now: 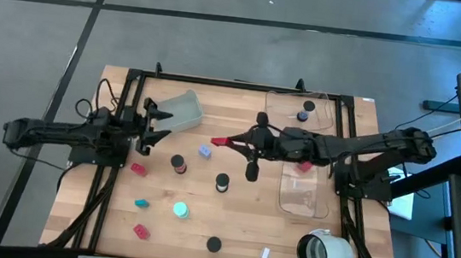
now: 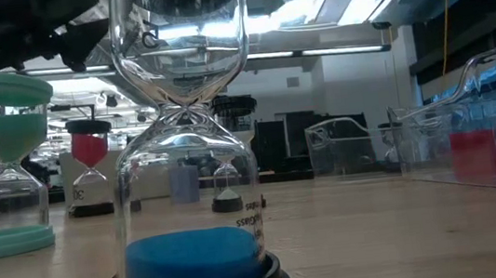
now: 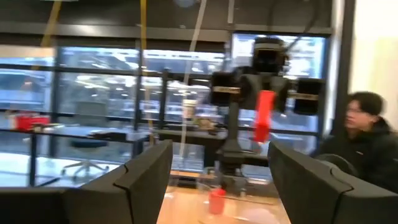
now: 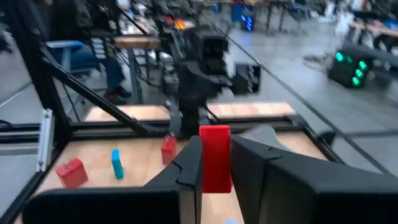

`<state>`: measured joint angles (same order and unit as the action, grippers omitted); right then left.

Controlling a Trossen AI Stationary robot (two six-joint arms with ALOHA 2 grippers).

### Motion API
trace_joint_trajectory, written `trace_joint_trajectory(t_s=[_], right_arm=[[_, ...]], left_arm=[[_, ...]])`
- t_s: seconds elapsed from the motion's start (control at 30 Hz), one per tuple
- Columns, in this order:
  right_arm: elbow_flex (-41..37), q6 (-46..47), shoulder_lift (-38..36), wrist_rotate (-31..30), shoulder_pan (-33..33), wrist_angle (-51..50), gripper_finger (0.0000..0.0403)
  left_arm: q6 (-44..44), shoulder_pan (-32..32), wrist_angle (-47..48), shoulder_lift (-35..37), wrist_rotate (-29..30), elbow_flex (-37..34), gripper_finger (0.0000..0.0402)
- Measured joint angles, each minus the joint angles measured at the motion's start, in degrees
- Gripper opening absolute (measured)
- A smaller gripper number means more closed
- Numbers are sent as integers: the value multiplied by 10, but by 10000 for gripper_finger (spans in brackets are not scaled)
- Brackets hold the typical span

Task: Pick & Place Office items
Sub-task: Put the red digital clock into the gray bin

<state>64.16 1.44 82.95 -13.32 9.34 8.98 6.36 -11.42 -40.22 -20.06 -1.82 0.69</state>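
My right gripper (image 1: pixel 229 142) reaches over the table's middle, shut on a red block (image 1: pixel 218 141). My left gripper (image 1: pixel 160 128) waits open at the table's left, beside the grey tray (image 1: pixel 182 111). On the wood lie a lavender cube (image 1: pixel 204 151), red blocks (image 1: pixel 138 169) (image 1: pixel 142 231), a teal bit (image 1: pixel 141 203), a white bit (image 1: pixel 265 253) and several round caps, one of them (image 1: pixel 222 181). From table height, the caps prove to be sand timers standing on their bases: a black one with blue sand (image 2: pixel 196 257) and a teal one (image 2: pixel 9 176). My right gripper pinches the red block (image 4: pixel 215 155) between its two fingers (image 4: pixel 186 168), coming level from the table's right. The block's free end (image 1: pixel 216 140) sticks out past the fingertips toward the left arm. Seen from the left wrist, the block (image 3: pixel 264 115) is lifted clear of the table.
Two clear trays sit on the right: the far one (image 1: pixel 322 113) holds dark pieces, the near one (image 1: pixel 305 197) a red piece (image 1: pixel 304 165). A big white hollow cylinder (image 1: pixel 325 252) lies at the near right corner. A person (image 3: pixel 360 137) sits beyond the table.
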Motion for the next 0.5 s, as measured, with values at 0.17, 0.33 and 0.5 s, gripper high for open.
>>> trace_joint_trajectory(t_s=[0.17, 0.33, 0.5], right_arm=[[0, -7, 3, 8, -3, 5, 54], [0, -8, 8, 9, -3, 28, 54], [0, -19, 33, 22, -3, 78, 54]], left_arm=[[16, 25, -73, -51, 53, 1, 256], [25, 47, -80, -124, 75, 20, 254], [2, 74, -81, -234, 84, 88, 255]])
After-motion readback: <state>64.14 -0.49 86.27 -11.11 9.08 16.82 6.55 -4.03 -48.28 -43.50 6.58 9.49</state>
